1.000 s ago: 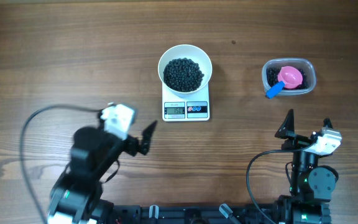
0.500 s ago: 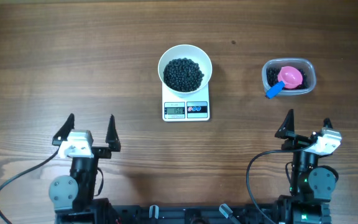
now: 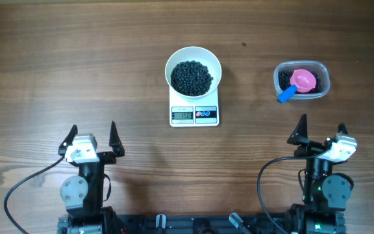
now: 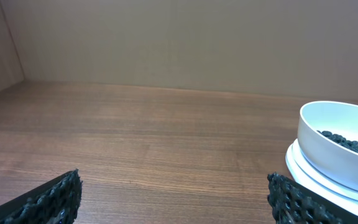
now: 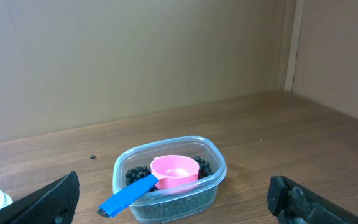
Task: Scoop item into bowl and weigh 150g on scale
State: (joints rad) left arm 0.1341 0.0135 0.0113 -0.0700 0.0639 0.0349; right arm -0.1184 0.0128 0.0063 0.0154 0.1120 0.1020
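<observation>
Located: item point(image 3: 191, 77), a heap of small black beans, centred in the bowl point(image 3: 173, 62) and below its rim, one seen loose on the table behind and to the right. Bowl seated on top of the scale point(image 3: 194, 115), covering the platform behind the display point(image 3: 183, 116); digits lit but too small to read with certainty. Judged step: confirm the weight, trim only if needed. To do it well: keep both arms off the scale and bowl and wait for a settled reading before trusting it. If short, add from the tub in small part-scoops, tipping slowly over the bowl's centre. If over, lift out a few beans rather than nudging the bowl. Avoid any press on the platform, to prevent a false reading. Well to the right of the scale: clear tub point(image 3: 325, 79) with some of the same beans at the bottom, plus a pink scoop point(image 3: 303, 80) lying inside, its blue handle point(image 3: 286, 95) poking over the rim on the side toward the scale. In front of the scale and to its left, well apart: left gripper point(image 3: 93, 127), jaws spread wide, nothing held. In front and to the right of the scale, nearer the tub: right gripper point(image 3: 322, 122), likewise wide apart and empty. Wooden table point(image 3: 76, 58) under everything.
</observation>
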